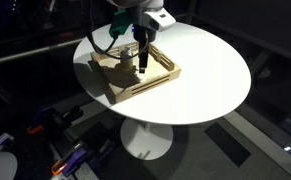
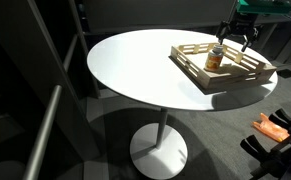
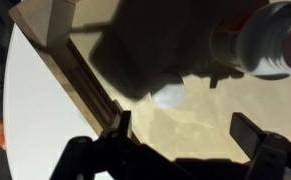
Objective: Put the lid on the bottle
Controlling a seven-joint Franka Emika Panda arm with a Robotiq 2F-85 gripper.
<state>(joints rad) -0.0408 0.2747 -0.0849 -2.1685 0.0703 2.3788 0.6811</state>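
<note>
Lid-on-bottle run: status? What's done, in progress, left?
Done: nothing that shows. The small white lid seems to lie loose on the floor of the wooden tray, apart from the bottle. In hand: the gripper hangs open and empty over the tray, roughly above the lid. Left: grasp the lid, carry it to the bottle and seat it.

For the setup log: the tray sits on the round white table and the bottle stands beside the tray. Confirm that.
One thing is wrong: the bottle stands inside the tray, not beside it. An exterior view shows the tray's rim running all around it, and the wrist view shows it on the tray's floor. The tray does sit on the round white table.
</note>
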